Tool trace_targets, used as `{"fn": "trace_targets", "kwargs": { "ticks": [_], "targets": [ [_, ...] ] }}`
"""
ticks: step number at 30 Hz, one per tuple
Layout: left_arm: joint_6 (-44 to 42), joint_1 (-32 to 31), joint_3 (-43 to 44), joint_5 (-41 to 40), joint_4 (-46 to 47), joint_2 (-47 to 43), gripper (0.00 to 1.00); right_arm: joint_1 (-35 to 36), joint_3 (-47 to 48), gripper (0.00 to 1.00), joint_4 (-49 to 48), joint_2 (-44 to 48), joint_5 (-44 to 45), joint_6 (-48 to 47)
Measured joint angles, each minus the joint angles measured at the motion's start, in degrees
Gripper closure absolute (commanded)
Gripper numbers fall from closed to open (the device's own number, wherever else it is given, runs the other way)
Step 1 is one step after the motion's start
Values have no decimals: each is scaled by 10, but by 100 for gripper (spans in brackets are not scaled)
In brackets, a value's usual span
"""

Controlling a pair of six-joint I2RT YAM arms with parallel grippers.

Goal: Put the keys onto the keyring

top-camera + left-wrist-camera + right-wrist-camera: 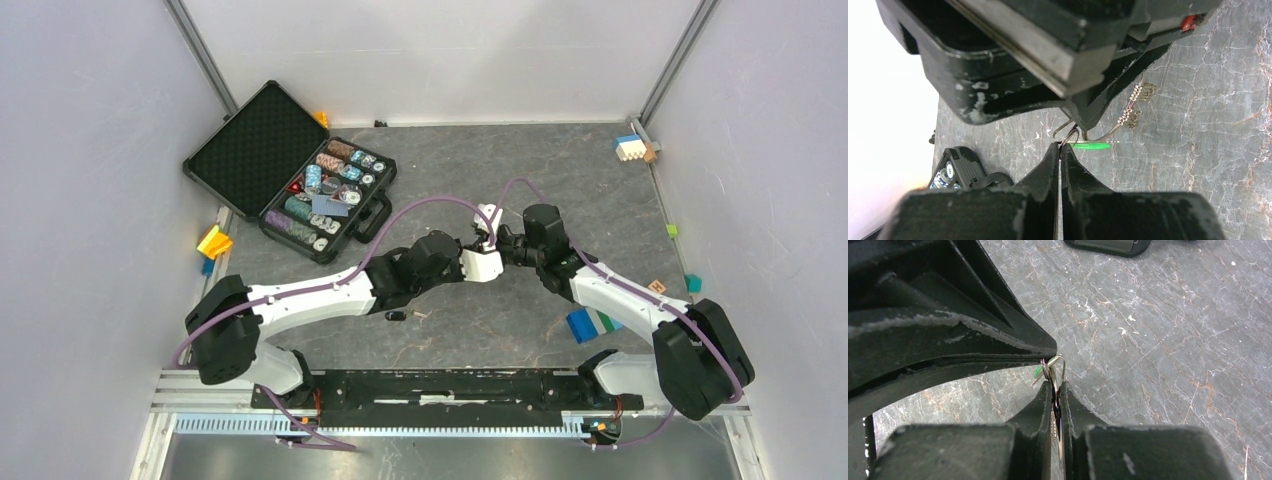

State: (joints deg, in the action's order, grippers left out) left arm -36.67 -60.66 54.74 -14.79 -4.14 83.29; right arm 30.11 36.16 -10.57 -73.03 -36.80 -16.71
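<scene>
— Keyring (pixel 1071 134): where is it, can you see?
— Working down from the big things: grey tabletop (pixel 600 200), black case (pixel 250 150) lying open at the far left corner, and both arms meeting over the middle. The ring hangs there between them, off the surface.
— Who has it?
— The right end effector (pixel 1054 390) is clamped on it, with metal pinched between its fingers and the small brassy wire coils on it. The left end effector (pixel 1060 148) is squeezed together, its tips right at the wire where the green key (pixel 1093 145) sticks out. Whether it nips wire or key, I can't tell.
— And the other one?
— A small dark thing I take for the black key (pixel 396 316) lies toward the near edge, left of middle.
— Tricky stuff?
— I'd say so. It's light, stiff, slick metal, and the wire looks thin and springy. A key is best held by its plastic head, flat across it, leaving the hole free.
</scene>
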Motion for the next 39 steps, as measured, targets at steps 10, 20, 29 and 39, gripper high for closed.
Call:
{"fn": "trace_targets", "kwargs": {
  "ticks": [10,20,29,39],
  "targets": [
    [10,-2,0,-19,12,1,98,-2,0,100,-11,0,0,0],
    [16,-2,0,-38,24,6,98,-2,0,100,-20,-2,5,-1],
    [26,-2,0,-49,32,6,98,-2,0,100,-27,-2,7,-1],
    [41,-2,0,-59,41,6,98,-2,0,100,-35,-2,10,0]
  ]
}}
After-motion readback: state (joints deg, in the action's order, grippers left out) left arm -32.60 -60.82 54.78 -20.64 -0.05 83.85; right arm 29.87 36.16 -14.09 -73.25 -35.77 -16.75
